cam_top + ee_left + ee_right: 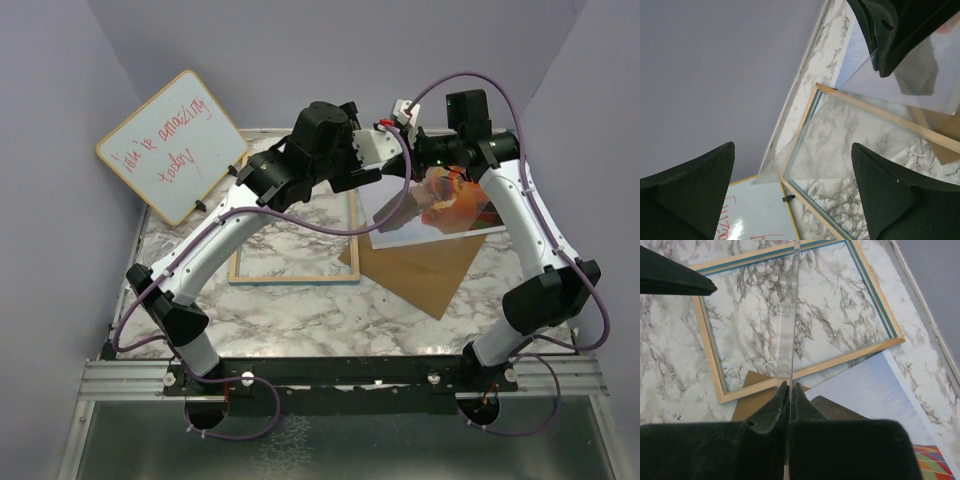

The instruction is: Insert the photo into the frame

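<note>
Where the left arm overhangs, the frame is partly hidden.

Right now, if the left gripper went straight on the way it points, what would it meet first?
Probably the clear sheet held in the shut right gripper: its edge shows just ahead of the open left gripper. Past it, the frame lies on the table. Depth is hard to judge.

Soft, even overhead light; only faint shadows on worktop. Top view sharp. Left wrist view: left tool fingers dark and soft-focus, mild sheen on whiteboard.
</note>
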